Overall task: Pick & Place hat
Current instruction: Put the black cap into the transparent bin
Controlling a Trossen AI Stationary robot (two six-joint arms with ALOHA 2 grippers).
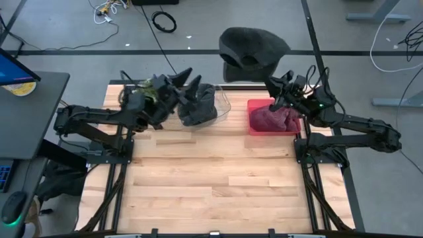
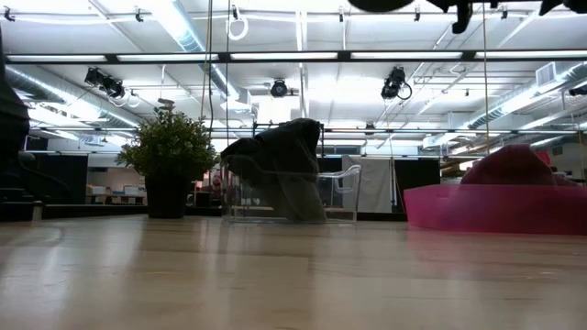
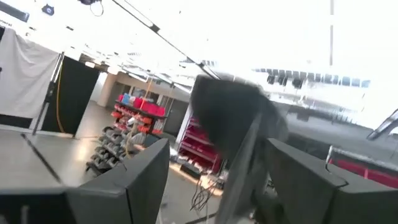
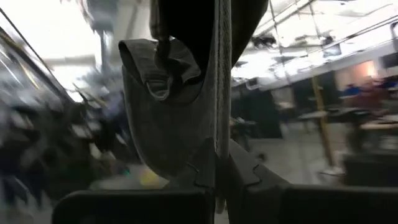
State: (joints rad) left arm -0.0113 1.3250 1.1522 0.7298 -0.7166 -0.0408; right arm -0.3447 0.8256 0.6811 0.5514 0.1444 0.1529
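A dark grey hat [image 1: 254, 45] is held high over the table's far edge by my right gripper [image 1: 275, 90], which is shut on it. In the right wrist view the hat [image 4: 165, 106] fills the space just beyond the fingers. My left gripper [image 1: 186, 82] is open and raised over the left side of a clear container [image 1: 221, 106], touching nothing. More dark grey hats [image 1: 198, 106] lie heaped in that container [image 2: 339, 192]. The left wrist view shows the lifted hat [image 3: 230, 115] farther off, between my open fingers. My right gripper pinches a thin grey edge or band of the hat [image 4: 222, 112] between its two fingers [image 4: 261, 186]. The band runs straight out from between the fingers. The hat is lifted clear of the table and the bins, its crown on the far side of the gripper.
A pink bin [image 1: 254, 125] holding a maroon hat [image 1: 274, 119] stands at the far right of the table, under my right arm; the low view shows it [image 2: 459, 209] to the right of the clear container. The near half of the wooden table [image 1: 218, 192] is bare.
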